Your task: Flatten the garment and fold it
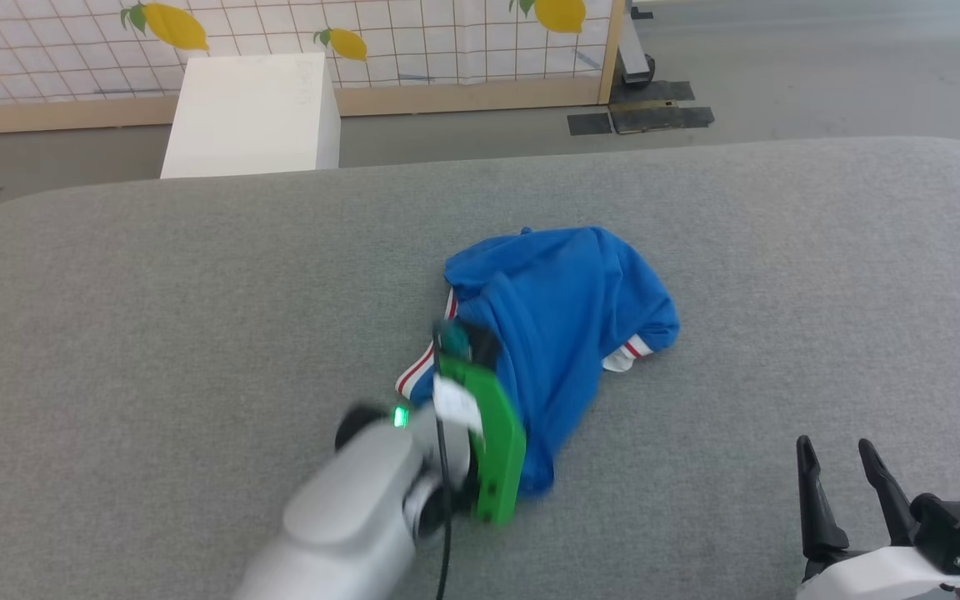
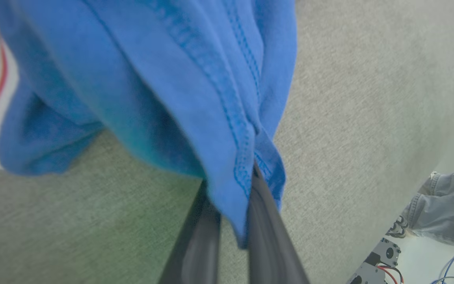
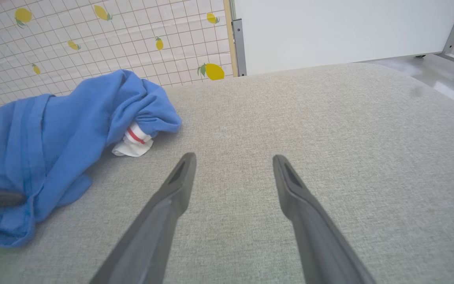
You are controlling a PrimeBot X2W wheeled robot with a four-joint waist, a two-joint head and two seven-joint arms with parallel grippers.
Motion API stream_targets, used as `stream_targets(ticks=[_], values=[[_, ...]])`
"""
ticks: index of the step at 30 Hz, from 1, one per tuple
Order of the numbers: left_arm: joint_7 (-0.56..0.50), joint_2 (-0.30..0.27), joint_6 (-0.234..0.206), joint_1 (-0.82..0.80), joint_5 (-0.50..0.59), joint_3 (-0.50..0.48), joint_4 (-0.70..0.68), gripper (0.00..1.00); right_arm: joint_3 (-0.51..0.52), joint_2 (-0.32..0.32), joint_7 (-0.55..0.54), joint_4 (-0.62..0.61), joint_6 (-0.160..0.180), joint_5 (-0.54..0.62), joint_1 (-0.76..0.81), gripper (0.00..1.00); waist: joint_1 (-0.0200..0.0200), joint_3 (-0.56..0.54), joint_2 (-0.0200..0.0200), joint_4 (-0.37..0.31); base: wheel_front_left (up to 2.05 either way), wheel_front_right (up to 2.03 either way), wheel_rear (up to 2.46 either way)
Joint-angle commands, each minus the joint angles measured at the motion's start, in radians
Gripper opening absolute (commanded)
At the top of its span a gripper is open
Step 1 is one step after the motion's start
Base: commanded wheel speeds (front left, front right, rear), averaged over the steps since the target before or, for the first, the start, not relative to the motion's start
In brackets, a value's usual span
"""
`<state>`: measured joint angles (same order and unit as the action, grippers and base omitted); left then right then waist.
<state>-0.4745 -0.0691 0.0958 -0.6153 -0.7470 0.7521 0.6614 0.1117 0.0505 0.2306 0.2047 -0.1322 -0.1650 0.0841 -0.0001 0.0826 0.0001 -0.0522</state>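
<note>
Left wrist view, garment (image 2: 172,79) pinched between jaws

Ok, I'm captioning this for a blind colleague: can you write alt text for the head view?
A crumpled blue garment lies mid-way across a grey padded surface, with the left hand shut on its near left edge. The right hand sits open at the lower right, clear of the cloth. A white box and a lemon-print screen stand behind.

Soft cloth on coarse cloth, as I see it from here.
The garment (image 2: 179,79) looks like matt knit jersey with stitched hems; I read the tabletop (image 1: 197,292) as rough grey woven fabric, the green bracket (image 1: 501,442) as smooth plastic.
</note>
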Motion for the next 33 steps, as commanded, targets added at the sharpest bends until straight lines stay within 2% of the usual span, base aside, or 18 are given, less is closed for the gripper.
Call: stream_targets(ticks=[1, 6, 7, 8, 15, 19, 22, 26, 29, 33], values=[[-0.026, -0.012, -0.003, 0.030, 0.006, 0.017, 0.012, 0.00, 0.005, 0.000, 0.009, 0.002, 0.002, -0.007, 0.005, 1.00, 0.0001, -0.001, -0.0001, 0.004, 0.00, 0.00, 0.00], [-0.097, -0.015, -0.010, 0.100, -0.039, 0.025, 0.023, 0.00, 0.017, 0.000, 0.007, 0.005, 0.002, -0.003, 0.002, 1.00, 0.0001, -0.017, -0.0001, 0.023, 0.00, 0.00, 0.00], [-0.098, -0.014, -0.018, 0.108, -0.063, 0.005, 0.011, 0.47, 0.019, 0.000, 0.005, 0.005, 0.002, -0.003, 0.002, 1.00, 0.0001, -0.022, -0.0001, 0.027, 0.00, 0.00, 0.00], [-0.097, -0.013, -0.023, 0.112, -0.080, -0.011, -0.001, 1.00, 0.021, 0.000, 0.004, 0.005, 0.002, -0.003, 0.002, 1.00, 0.0001, -0.029, -0.0001, 0.031, 0.00, 0.00, 0.00], [-0.023, -0.023, -0.053, 0.114, -0.246, -0.210, -0.195, 1.00, 0.043, 0.000, -0.013, -0.018, 0.002, -0.004, 0.010, 1.00, 0.0001, -0.075, -0.0001, 0.062, 0.00, 0.00, 0.00], [0.103, -0.061, -0.069, 0.117, -0.274, -0.334, -0.315, 1.00, 0.050, 0.000, -0.034, -0.034, 0.002, -0.004, 0.010, 1.00, 0.0001, -0.097, -0.0001, 0.070, 0.00, 0.00, 0.00], [0.242, -0.105, -0.080, 0.140, -0.236, -0.407, -0.378, 1.00, 0.053, 0.000, -0.053, -0.049, 0.002, -0.003, 0.010, 1.00, 0.0001, -0.108, -0.0001, 0.073, 0.00, 0.00, 0.00], [0.488, -0.169, -0.097, 0.207, -0.122, -0.485, -0.440, 1.00, 0.055, 0.000, -0.081, -0.068, 0.002, -0.002, 0.007, 1.00, 0.0001, -0.111, -0.0001, 0.078, 0.00, 0.00, 0.00], [0.649, -0.201, -0.112, 0.268, -0.023, -0.503, -0.467, 1.00, 0.056, 0.000, -0.108, -0.077, 0.002, -0.002, 0.004, 1.00, 0.0001, -0.105, -0.0001, 0.084, 0.00, 0.00, 0.00], [0.726, -0.232, -0.152, 0.355, 0.134, -0.496, -0.515, 1.00, 0.065, 0.000, -0.144, -0.085, 0.002, -0.003, -0.016, 1.00, 0.0001, -0.089, -0.0001, 0.094, 0.00, 0.00, 0.00]])
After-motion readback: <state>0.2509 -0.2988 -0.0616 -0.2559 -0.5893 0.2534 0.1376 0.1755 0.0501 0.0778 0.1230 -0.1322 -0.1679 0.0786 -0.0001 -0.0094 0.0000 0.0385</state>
